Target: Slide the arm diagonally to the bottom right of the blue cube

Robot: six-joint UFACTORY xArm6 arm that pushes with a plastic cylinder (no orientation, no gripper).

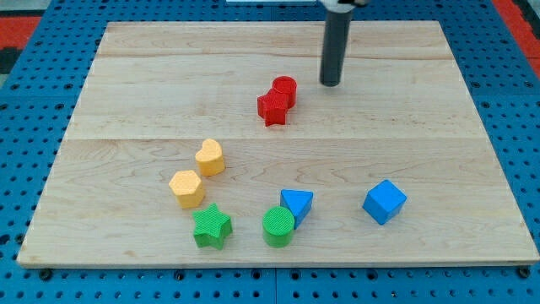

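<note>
The blue cube [385, 202] sits on the wooden board [152, 101] toward the view's bottom right. My tip [330, 84] is in the upper middle of the board, far above the cube and to its left, just right of a red cylinder [285, 89]. The rod rises straight up from the tip out of the view's top.
A red star [272, 108] touches the red cylinder. A yellow heart [210, 157] and a yellow hexagon [186, 187] lie left of centre. A green star [211, 226], a green cylinder [278, 226] and a blue triangular block [296, 203] lie along the bottom.
</note>
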